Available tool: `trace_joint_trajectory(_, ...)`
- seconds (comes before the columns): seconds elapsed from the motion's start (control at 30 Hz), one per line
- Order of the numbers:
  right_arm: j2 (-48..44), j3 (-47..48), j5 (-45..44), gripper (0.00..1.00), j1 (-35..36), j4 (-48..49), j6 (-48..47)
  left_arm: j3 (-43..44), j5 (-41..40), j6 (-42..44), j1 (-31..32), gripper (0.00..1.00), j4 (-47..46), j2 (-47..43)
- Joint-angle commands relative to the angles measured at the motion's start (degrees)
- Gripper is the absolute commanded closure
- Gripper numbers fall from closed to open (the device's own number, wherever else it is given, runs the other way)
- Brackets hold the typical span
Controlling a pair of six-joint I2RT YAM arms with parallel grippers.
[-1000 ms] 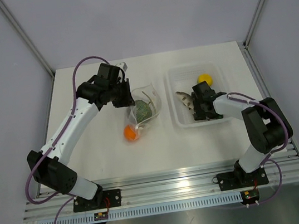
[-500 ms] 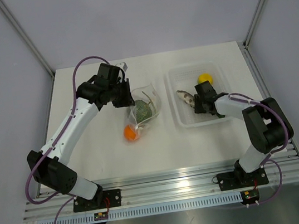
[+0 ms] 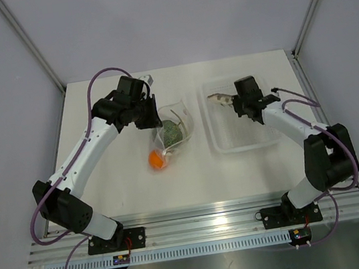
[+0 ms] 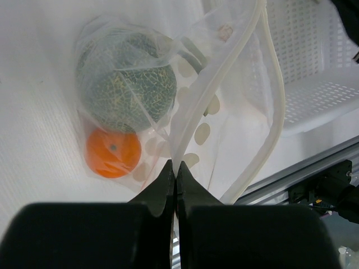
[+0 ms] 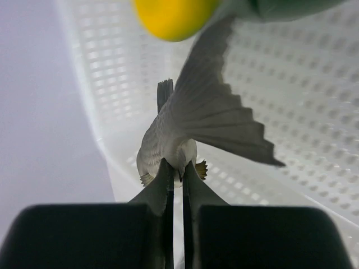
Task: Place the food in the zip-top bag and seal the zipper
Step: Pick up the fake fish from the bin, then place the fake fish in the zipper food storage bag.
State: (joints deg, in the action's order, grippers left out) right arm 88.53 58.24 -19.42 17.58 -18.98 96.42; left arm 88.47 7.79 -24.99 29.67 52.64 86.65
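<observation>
The zip-top bag point(image 3: 177, 127) lies at the table's middle, and my left gripper point(image 3: 152, 115) is shut on its edge. In the left wrist view my left gripper point(image 4: 175, 168) pinches the whitish zipper point(image 4: 216, 84), with the mouth gaping to the right. Inside the bag are the speckled green ball point(image 4: 126, 84) and the orange ball point(image 4: 113, 153). My right gripper point(image 3: 230, 104) is shut on the brownish fish point(image 3: 217, 99) and holds it over the tray's far left. The right wrist view shows my right gripper point(image 5: 176, 168) clamping the fish point(image 5: 190, 117), with the yellow lemon piece point(image 5: 174, 14) beyond.
A rigid white perforated tray point(image 3: 247, 136) stands right of the bag and fills the background point(image 5: 280, 89) in the right wrist view. A dark green piece point(image 5: 291, 7) shows at that view's top edge. Aluminium rails run along the table's near edge point(image 3: 200, 226).
My right gripper has shut on the fish and lifted it from the tray's near left towards the tray's far left corner. The left arm and the bag have not moved.
</observation>
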Motion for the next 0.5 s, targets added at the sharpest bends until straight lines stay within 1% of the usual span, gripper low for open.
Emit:
trace_joint_trajectory(0.0,-3.0,9.3,-4.4,1.00,-0.2,-3.0,-12.7,0.7,1.4,0.5,-0.2,1.00,-1.8,-0.6)
trace_joint_trajectory(0.03,-3.1,12.8,-4.6,1.00,-0.2,-5.1,-17.3,0.8,1.4,0.1,-0.2,1.00,-1.8,-0.6)
trace_joint_trajectory(0.1,-3.9,15.8,-5.4,1.00,-0.1,-7.4,-21.5,1.4,1.2,-0.1,-0.2,1.00,-2.1,-0.3)
trace_joint_trajectory(0.13,-4.2,17.7,-5.1,1.00,0.0,-7.8,-26.7,1.4,1.2,-0.6,-0.2,1.00,-2.4,-0.3)
trace_joint_trajectory(0.2,-5.5,19.4,-3.5,1.00,0.2,-8.2,-32.4,2.1,1.3,-1.0,-0.2,1.00,-2.5,0.3)
trace_joint_trajectory(0.23,-6.0,21.0,-2.9,1.00,0.2,-9.0,-37.8,2.4,1.5,-1.3,-0.2,1.00,-2.6,0.8)
trace_joint_trajectory(0.3,-7.6,21.9,0.9,1.00,0.2,-8.5,-43.7,2.7,2.0,-1.5,-0.2,1.00,-2.9,1.1)
trace_joint_trajectory(0.33,-8.1,22.2,2.7,1.00,0.3,-8.4,-49.0,2.7,2.0,-1.5,-0.2,1.00,-3.0,1.2)
trace_joint_trajectory(0.37,-8.6,22.4,7.2,1.00,0.4,-8.2,-51.7,2.6,2.1,-1.5,-0.2,1.00,-3.0,1.2)
trace_joint_trajectory(0.47,-10.5,23.8,11.1,1.00,2.4,-10.3,-58.3,2.0,2.0,-1.7,-0.2,1.00,-3.4,1.1)
